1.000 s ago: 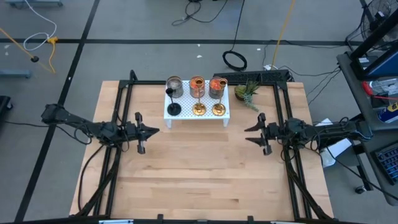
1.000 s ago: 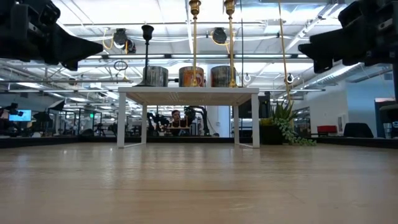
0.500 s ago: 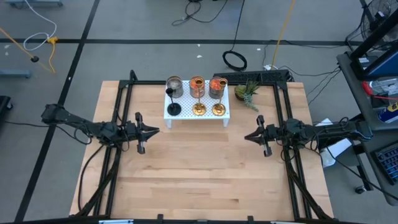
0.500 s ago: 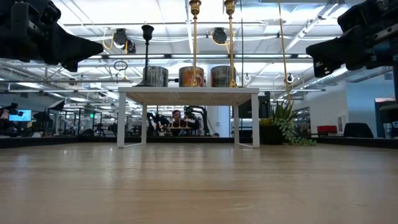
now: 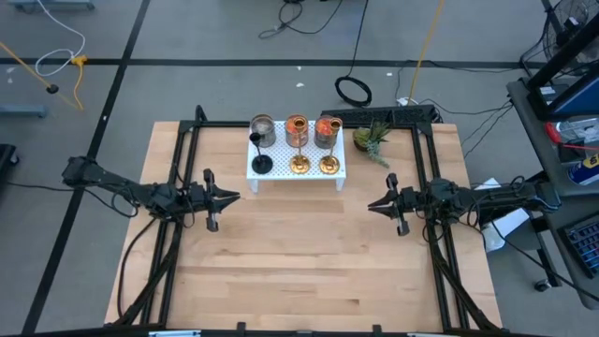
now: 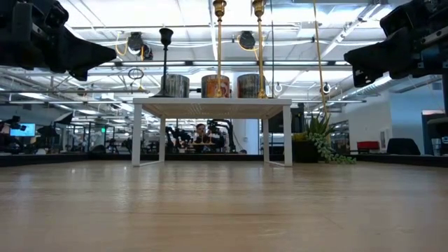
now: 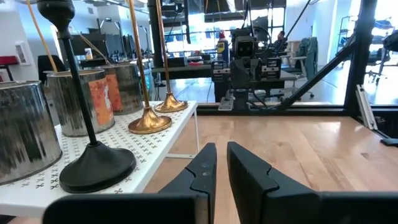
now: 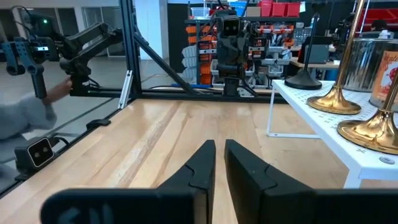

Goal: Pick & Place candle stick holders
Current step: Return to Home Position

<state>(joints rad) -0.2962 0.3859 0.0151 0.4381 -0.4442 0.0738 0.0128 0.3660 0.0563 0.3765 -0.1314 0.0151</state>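
The candle stick holders stand on a white perforated stand (image 5: 281, 175) at the table's far middle. Along its far side are a plain silver metal tin and two metal tins with orange labels. In front stand a black stemmed holder (image 5: 262, 166) and two gold stemmed holders (image 5: 299, 165) (image 5: 328, 165), each on its round foot. My left gripper (image 5: 234, 197) hovers shut near the stand's near left corner, pointing toward the table's right. My right gripper (image 5: 372, 206) hovers shut off the stand's near right corner, pointing left. Neither holds anything.
A small green potted plant (image 5: 372, 140) stands right of the stand. Black frame rails (image 5: 178, 187) run along both table sides. Bare wood (image 5: 299, 253) lies between the grippers and toward the near edge. A person's grey sleeve (image 8: 25, 124) shows beyond the table.
My right gripper has shut: its fingers stood wide apart a second ago and now lie together, with nothing between them. It has stayed in place. The holders have not moved.
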